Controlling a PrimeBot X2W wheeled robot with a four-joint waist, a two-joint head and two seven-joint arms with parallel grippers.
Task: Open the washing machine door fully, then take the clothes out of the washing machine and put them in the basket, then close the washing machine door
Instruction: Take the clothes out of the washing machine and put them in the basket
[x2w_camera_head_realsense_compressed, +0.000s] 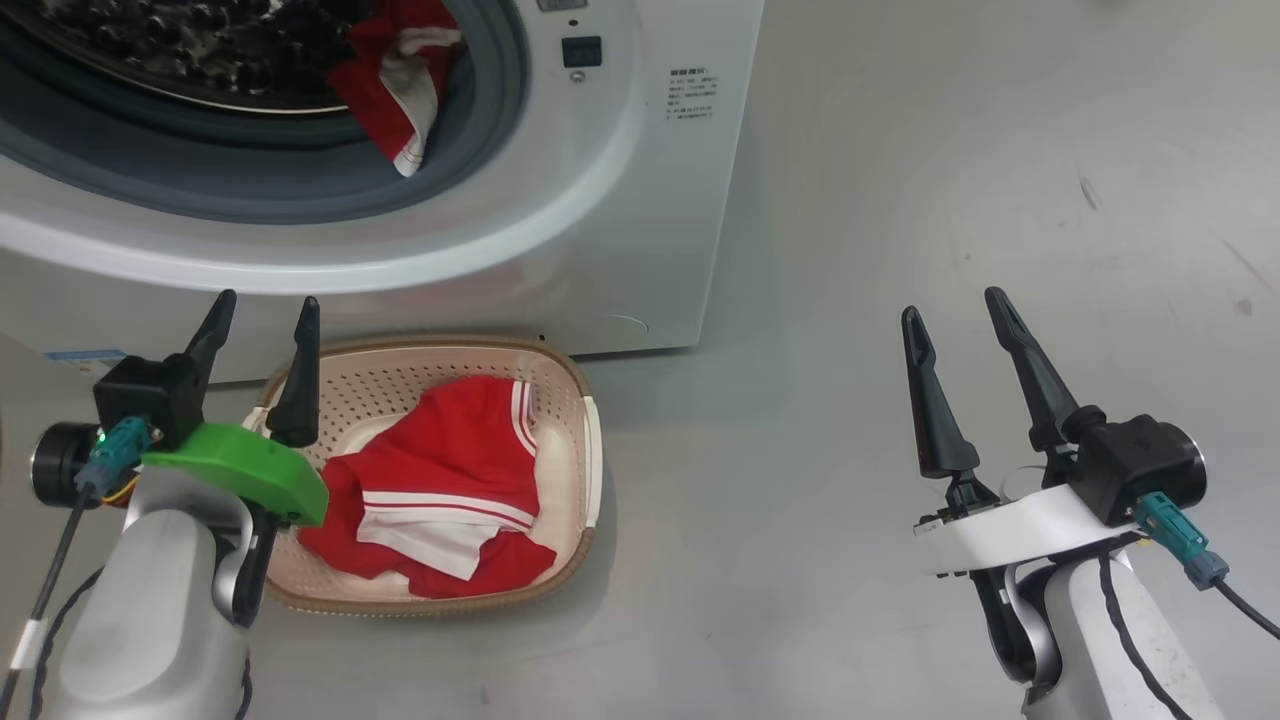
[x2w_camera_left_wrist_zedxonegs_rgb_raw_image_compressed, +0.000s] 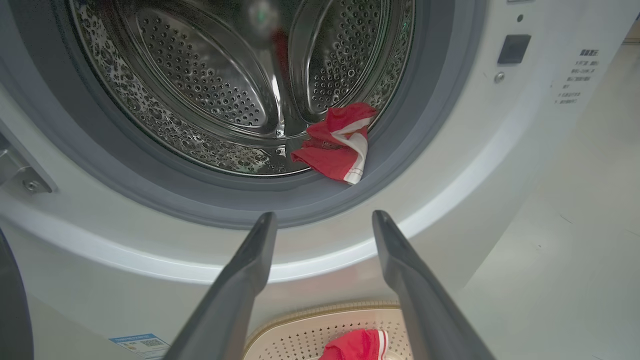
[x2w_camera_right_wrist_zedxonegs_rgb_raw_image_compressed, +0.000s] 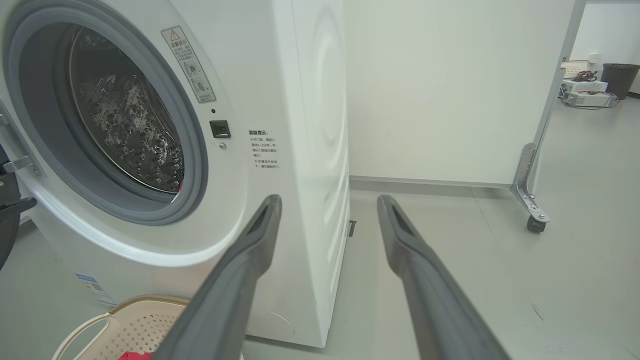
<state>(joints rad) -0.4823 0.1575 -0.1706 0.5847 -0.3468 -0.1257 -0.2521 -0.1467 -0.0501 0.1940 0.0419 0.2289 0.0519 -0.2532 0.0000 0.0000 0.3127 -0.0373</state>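
Both end effectors stand released, with nothing between their fingers. In the head view the left end effector (x2w_camera_head_realsense_compressed: 266, 300) sits at the lower left of the frame. Its two dark fingers are spread and point up at the lower front of the washing machine (x2w_camera_head_realsense_compressed: 620, 200), with the lower part of its right finger over the left rim of the basket (x2w_camera_head_realsense_compressed: 560, 370). The right end effector (x2w_camera_head_realsense_compressed: 952, 303) is at the lower right, fingers equally parted, over bare grey floor (x2w_camera_head_realsense_compressed: 900, 150) and well apart from the machine.

The machine's round opening is uncovered. In the left wrist view a crumpled red garment with white trim (x2w_camera_left_wrist_zedxonegs_rgb_raw_image_compressed: 340, 145) lies at the lower right of the steel drum (x2w_camera_left_wrist_zedxonegs_rgb_raw_image_compressed: 200, 100), draped onto the grey rubber seal (x2w_camera_left_wrist_zedxonegs_rgb_raw_image_compressed: 400, 165). The parted fingers of the left end effector (x2w_camera_left_wrist_zedxonegs_rgb_raw_image_compressed: 325, 215) frame the white front panel just below it.

The basket rests on the floor, touching or just beside the foot of the machine, left of centre in the head view. In it lies a red garment with white stripes (x2w_camera_head_realsense_compressed: 440, 470), spread across its middle. In the right wrist view, the right end effector (x2w_camera_right_wrist_zedxonegs_rgb_raw_image_compressed: 329, 198) points at the machine's front right corner.
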